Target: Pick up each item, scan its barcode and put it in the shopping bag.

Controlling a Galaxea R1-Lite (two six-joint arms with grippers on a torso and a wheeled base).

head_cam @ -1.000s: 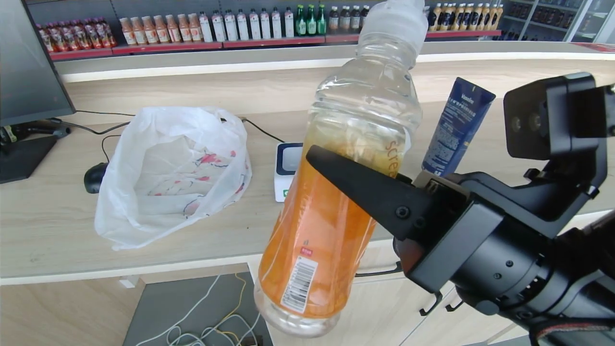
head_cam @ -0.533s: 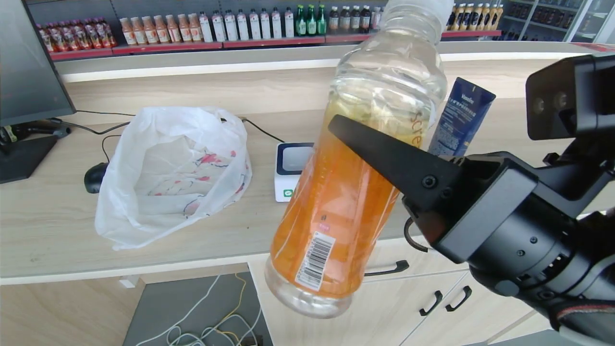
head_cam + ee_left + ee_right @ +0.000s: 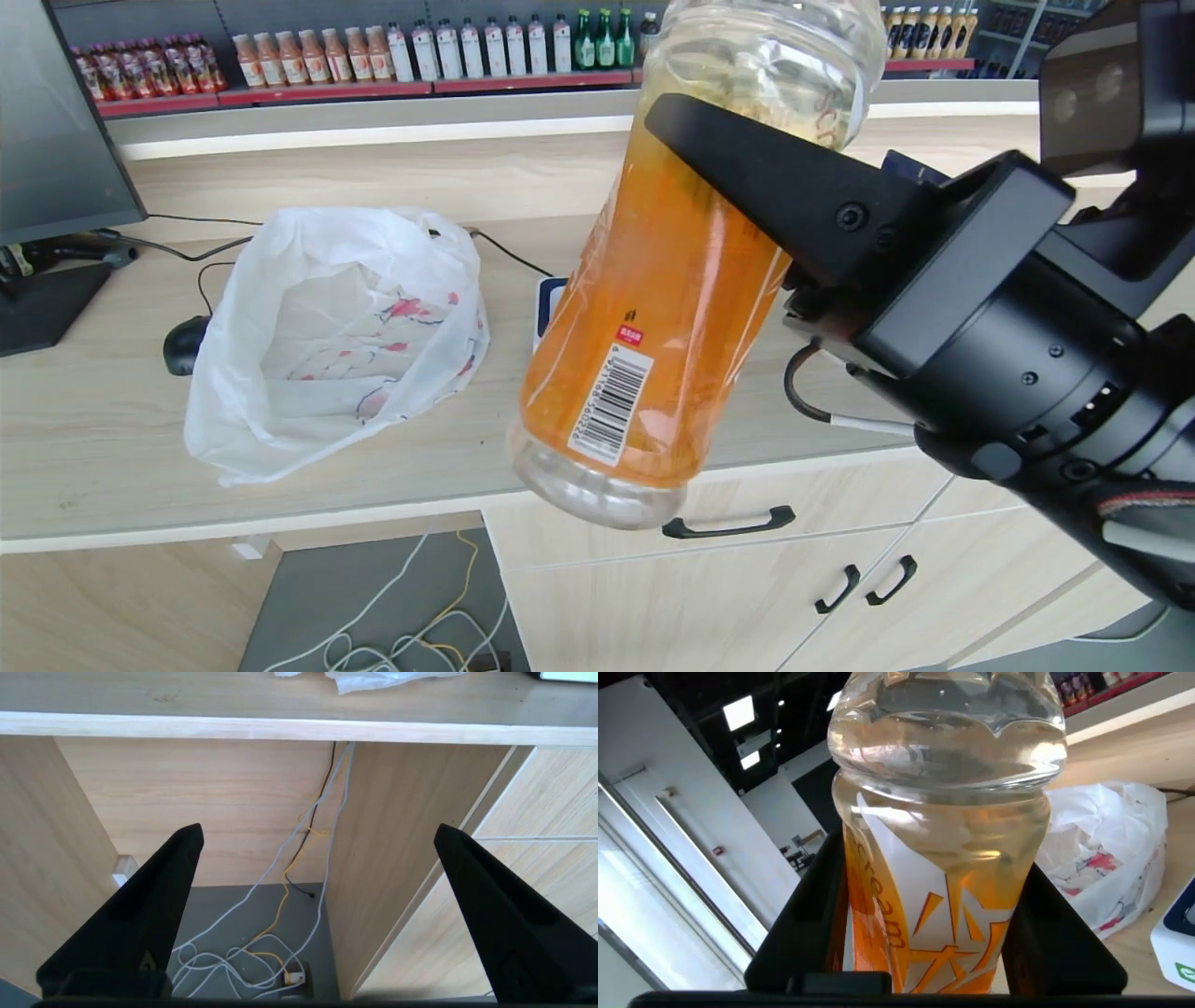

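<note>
Head view: right gripper (image 3: 695,154) clamped on orange drink bottle (image 3: 653,308), held above counter (image 3: 93,420) edge. Since a second ago, bottle lifted higher and barcode (image 3: 611,401) swung up toward camera, away from scanner (image 3: 546,303). Scan likely pending; bag (image 3: 336,336) waits alongside. Left gripper (image 3: 318,915) spread wide, empty.

The right gripper (image 3: 695,163) is matte black: a long wedge finger (image 3: 756,177) with a round screw head (image 3: 850,217) at its root, a boxy housing (image 3: 971,261) behind the jaws, then a screw-dotted cylindrical wrist (image 3: 1046,383). A black-and-white cable (image 3: 868,426) loops beneath. The left gripper (image 3: 315,859) has black, tapered fingers (image 3: 140,924).
</note>
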